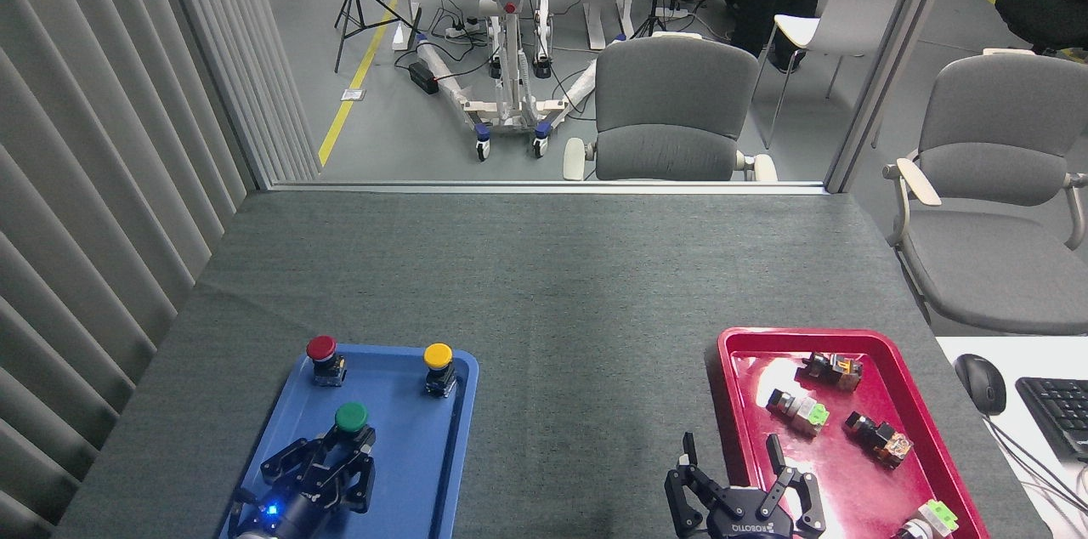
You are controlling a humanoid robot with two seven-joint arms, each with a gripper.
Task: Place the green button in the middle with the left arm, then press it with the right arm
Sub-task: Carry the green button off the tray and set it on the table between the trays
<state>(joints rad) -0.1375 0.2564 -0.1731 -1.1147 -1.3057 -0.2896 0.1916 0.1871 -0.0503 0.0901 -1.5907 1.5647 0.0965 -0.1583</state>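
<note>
The left gripper (pixel 327 471) is clenching the body of the green button (pixel 350 422) on the blue tray (pixel 442 471), near the counter's (pixel 544 284) front-left corner. The right gripper (pixel 741 498) is hanging released at the front edge, beside the red tray (pixel 729 352). A shallow hold on the short body risks the button tipping or slipping free during the carry to the counter's middle.

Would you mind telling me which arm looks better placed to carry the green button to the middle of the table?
Left. Its gripper is closed around the green button on the blue tray; the right gripper sits open by the red tray.
</note>
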